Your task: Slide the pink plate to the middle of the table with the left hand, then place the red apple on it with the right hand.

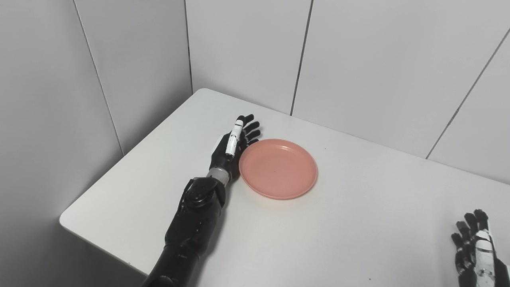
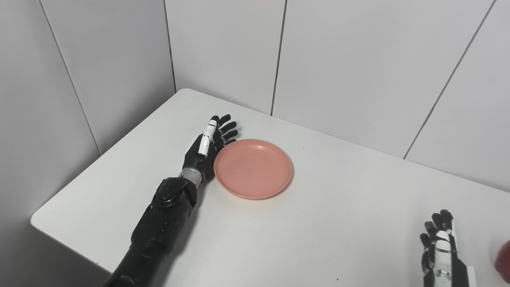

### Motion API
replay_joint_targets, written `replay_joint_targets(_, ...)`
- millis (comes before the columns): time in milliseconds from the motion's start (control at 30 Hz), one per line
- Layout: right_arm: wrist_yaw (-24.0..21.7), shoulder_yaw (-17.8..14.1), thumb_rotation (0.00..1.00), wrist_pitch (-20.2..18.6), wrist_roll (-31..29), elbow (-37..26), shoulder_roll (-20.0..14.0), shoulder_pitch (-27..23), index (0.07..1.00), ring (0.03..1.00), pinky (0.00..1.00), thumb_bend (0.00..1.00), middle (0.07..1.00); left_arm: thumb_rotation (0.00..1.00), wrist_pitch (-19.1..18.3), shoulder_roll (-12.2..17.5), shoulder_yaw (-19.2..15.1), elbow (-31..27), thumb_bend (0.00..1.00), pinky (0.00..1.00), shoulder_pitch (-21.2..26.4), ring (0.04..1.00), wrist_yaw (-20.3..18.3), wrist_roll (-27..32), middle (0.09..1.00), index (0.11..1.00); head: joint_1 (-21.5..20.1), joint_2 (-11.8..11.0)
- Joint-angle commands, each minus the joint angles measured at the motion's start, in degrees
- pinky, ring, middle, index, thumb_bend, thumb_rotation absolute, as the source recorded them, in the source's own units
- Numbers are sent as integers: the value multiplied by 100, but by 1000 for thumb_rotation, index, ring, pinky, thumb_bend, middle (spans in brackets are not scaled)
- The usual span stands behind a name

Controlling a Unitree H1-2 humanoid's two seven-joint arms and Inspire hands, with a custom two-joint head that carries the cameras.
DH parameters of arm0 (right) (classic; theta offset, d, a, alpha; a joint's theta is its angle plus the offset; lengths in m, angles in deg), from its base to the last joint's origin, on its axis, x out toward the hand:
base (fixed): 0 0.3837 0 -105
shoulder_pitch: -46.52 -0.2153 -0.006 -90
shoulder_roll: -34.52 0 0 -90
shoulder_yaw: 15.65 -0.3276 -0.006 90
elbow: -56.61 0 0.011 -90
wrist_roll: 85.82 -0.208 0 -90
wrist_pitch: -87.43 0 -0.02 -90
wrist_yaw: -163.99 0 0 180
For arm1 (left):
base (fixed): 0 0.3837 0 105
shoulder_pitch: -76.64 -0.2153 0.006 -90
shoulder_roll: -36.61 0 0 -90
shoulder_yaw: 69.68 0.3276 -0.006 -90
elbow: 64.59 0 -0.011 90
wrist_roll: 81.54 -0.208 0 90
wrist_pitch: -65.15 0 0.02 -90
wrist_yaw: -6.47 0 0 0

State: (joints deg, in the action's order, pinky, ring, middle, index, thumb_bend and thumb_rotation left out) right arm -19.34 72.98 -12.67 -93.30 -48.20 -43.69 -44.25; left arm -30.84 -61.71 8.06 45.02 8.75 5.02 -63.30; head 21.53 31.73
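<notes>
**Inspector:** White panelled walls enclose a white tabletop (image 1: 358,223). Left eye view: the pink plate (image 1: 278,168) lies flat toward the left half, empty. The left robot hand (image 1: 235,145) stands on edge with its fingers extended and apart, palm side against the plate's left rim; it grips nothing. The right robot hand (image 1: 476,249) sits at the lower right corner, fingers spread, holding nothing.

**Assessor:** And the right eye view?

**Inspector:** Same arrangement, with one addition: a red shape at the right edge, probably the red apple (image 2: 504,261), just beside the right robot hand (image 2: 440,251). It is mostly cropped.

**Assessor:** Risks?

**Inspector:** In my judgement, a push applied off the plate's centre line could spin it or let it slip past the fingers. Too steep a contact might ride over the low rim and tip it. The apple, being round, could roll if nudged.
</notes>
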Motion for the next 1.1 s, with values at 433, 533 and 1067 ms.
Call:
replay_joint_targets(433, -44, -15, 1000, 444, 17, 117, 24, -74, 983, 984, 1000, 98, 978, 1000, -372, -179, 316, -305, 372, 830, -123, 854, 32, -253, 866, 860, -241, 132)
replay_joint_targets(533, -21, -4, 1000, 428, 53, 113, 42, -67, 979, 981, 1000, 111, 976, 1000, -399, -208, 405, -331, 377, 817, -145, 848, 1, -345, 863, 858, -303, 170)
replay_joint_targets(1067, -69, 35, 1000, 668, 121, 276, 84, -71, 977, 969, 1000, 192, 974, 1000, -754, -510, 626, -787, 386, 852, -308, 870, -180, -309, 881, 876, -872, 413)
